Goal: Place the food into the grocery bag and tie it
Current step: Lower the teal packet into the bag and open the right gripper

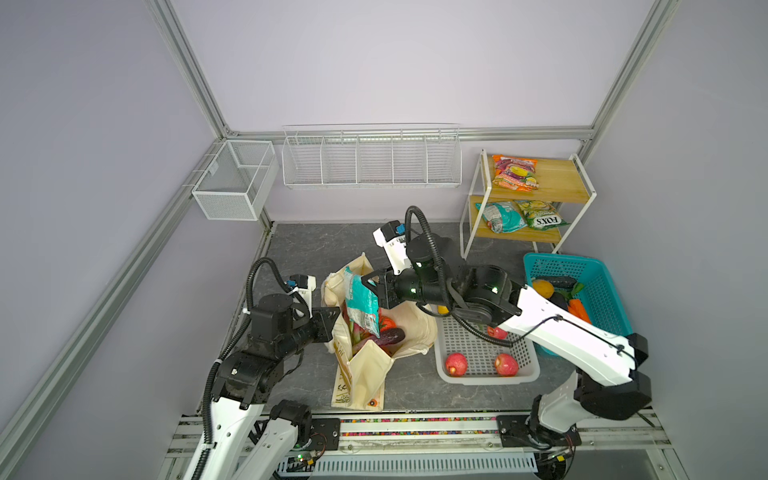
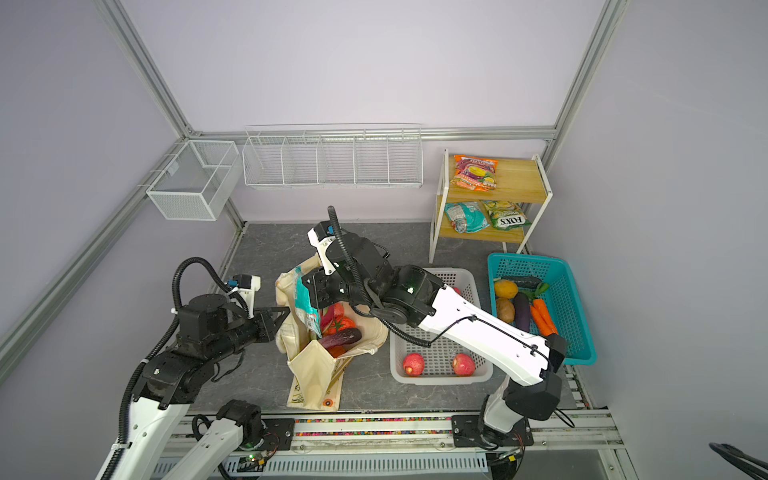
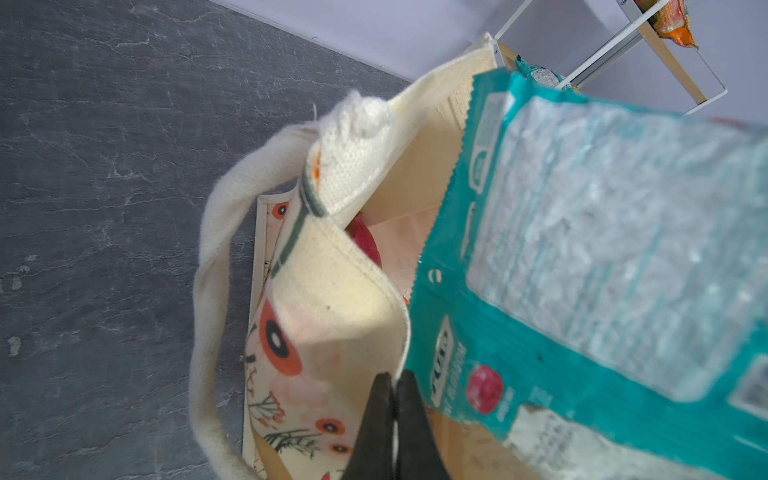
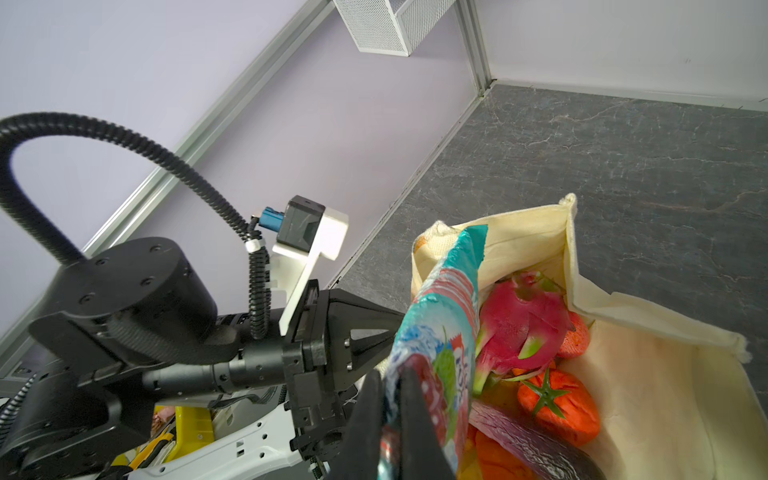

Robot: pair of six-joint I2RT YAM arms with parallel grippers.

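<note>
The cream floral grocery bag stands open mid-floor. Inside lie a pink dragon fruit, an orange-red tomato-like fruit and a purple eggplant. My left gripper is shut on the bag's left rim and holds it up. My right gripper is shut on a crinkly teal snack packet. The packet hangs upright over the bag's mouth, its lower end inside.
Right of the bag, a white perforated basket holds red apples. Vegetables fill a teal basket further right. The wooden shelf at the back right carries orange, teal and green packets. Wire racks hang on the walls.
</note>
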